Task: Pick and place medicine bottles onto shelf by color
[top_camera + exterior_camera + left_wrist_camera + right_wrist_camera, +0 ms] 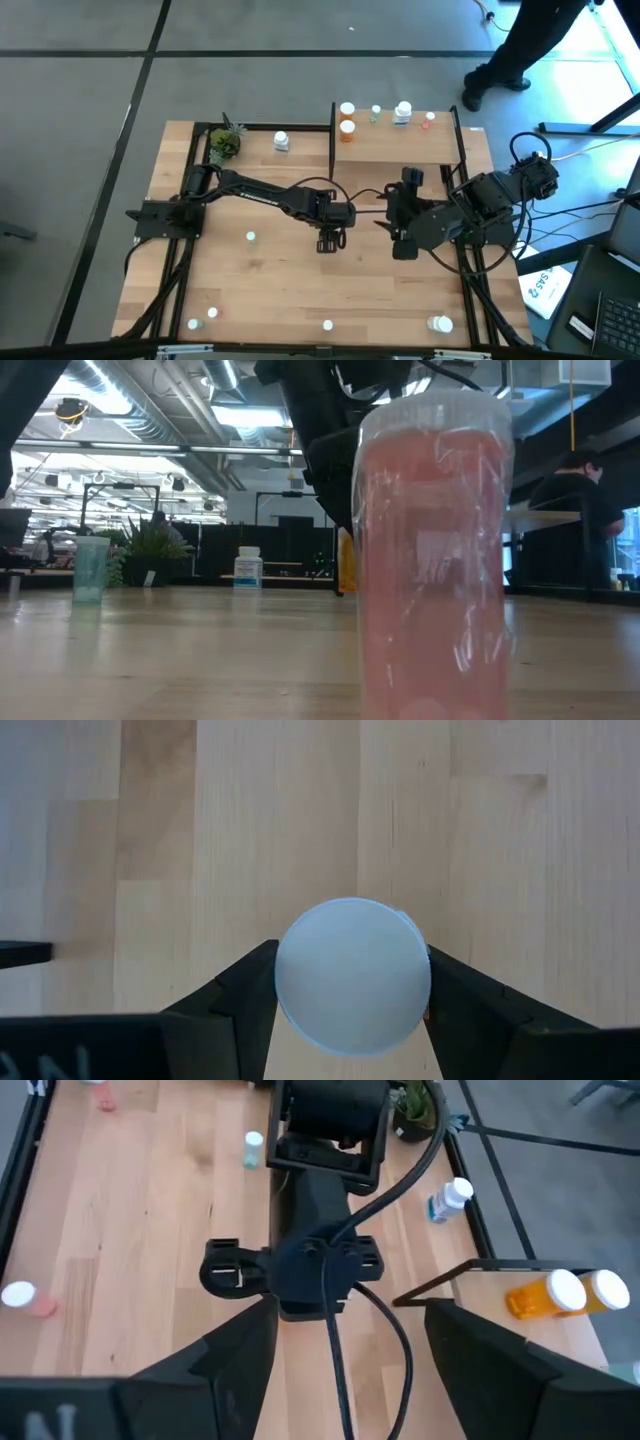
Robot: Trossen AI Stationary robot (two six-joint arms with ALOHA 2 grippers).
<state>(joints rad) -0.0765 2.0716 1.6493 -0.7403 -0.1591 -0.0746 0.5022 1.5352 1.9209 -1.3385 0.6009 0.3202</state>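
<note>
The left gripper (352,1010) hung mid-table, its dark fingers (240,995) pressed to both sides of a small white-capped round bottle (352,975) standing upright, cap up. The right gripper (340,1345) waited nearby, open and empty. The raised light-wood shelf (395,145) lay beyond, nearer the right arm.

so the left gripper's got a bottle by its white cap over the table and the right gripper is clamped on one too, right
Not quite. The left gripper does hold a bottle by its white cap above the table, but the right gripper is open and empty, as the right wrist view shows.
</note>
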